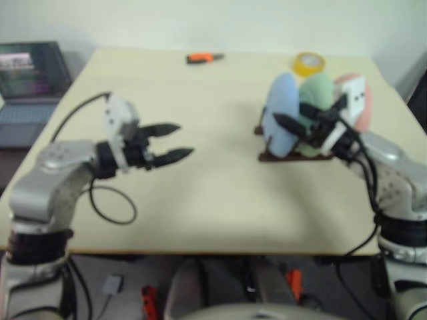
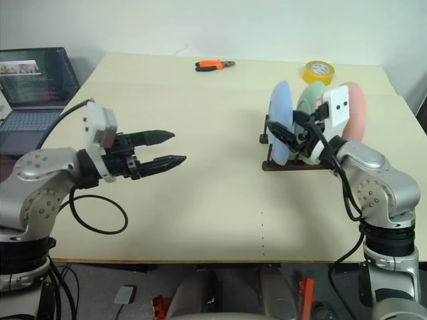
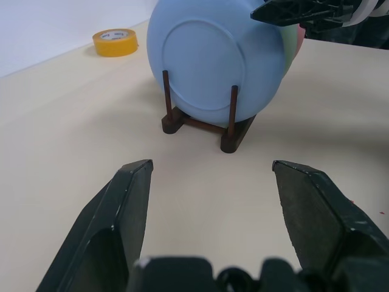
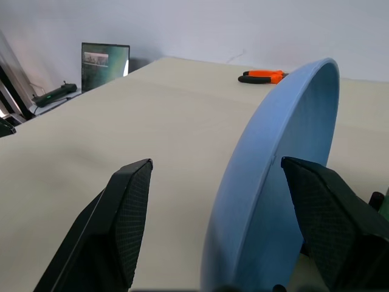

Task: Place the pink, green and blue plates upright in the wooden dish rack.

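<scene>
Blue plate (image 2: pixel 281 123), green plate (image 2: pixel 309 100), pink plate (image 2: pixel 357 110)

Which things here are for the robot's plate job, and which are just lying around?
For the job:
blue plate
green plate
pink plate
wooden dish rack

Just lying around:
orange pliers
yellow tape roll
laptop
</scene>
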Controlling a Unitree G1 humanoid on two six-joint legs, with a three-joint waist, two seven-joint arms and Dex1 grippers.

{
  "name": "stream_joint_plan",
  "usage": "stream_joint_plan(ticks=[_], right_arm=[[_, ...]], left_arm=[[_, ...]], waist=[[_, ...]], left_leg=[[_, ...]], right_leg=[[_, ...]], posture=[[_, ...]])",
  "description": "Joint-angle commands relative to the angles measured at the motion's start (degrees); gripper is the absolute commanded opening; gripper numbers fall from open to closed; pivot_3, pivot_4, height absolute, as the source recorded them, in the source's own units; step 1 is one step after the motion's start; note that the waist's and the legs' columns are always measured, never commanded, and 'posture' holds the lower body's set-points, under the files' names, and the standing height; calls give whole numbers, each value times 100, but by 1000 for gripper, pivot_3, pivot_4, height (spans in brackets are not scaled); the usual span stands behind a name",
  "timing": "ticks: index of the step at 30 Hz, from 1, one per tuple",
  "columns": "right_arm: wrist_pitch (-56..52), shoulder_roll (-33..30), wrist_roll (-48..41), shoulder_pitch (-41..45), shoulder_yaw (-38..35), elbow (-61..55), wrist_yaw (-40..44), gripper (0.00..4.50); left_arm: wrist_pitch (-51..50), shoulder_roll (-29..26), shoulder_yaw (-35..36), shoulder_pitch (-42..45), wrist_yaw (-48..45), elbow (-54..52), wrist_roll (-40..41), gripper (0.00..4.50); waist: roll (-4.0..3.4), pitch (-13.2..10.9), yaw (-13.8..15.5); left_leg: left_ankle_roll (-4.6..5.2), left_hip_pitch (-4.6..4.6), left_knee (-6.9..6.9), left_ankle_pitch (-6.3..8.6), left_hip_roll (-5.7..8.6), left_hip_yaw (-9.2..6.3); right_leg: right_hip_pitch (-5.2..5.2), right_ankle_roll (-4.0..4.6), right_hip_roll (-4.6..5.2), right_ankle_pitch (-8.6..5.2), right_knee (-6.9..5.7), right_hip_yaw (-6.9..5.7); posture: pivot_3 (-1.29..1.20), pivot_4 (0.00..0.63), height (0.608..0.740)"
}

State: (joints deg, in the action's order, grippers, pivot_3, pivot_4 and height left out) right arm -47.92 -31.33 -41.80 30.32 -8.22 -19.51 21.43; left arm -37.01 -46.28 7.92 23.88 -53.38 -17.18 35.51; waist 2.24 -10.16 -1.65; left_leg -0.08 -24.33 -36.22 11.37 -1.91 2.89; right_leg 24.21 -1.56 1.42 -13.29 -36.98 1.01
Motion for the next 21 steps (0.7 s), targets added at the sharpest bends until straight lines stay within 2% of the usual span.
stream_joint_plan(ticks=[1,21], right_arm=[[57,-117,-64,157,-212,-296,95,3686],[161,-709,325,115,-195,-366,483,3686]], left_arm=[[98,2,20,105,-32,-69,-1,3460],[139,93,-132,198,-119,36,-59,3460]], waist=[[0,0,0],[0,0,0]], left_leg=[[0,0,0,0,0,0],[0,0,-1,0,1,1]], right_leg=[[0,0,0,0,0,0],[0,0,0,0,1,1]], posture=[[0,150,740],[0,150,740]])
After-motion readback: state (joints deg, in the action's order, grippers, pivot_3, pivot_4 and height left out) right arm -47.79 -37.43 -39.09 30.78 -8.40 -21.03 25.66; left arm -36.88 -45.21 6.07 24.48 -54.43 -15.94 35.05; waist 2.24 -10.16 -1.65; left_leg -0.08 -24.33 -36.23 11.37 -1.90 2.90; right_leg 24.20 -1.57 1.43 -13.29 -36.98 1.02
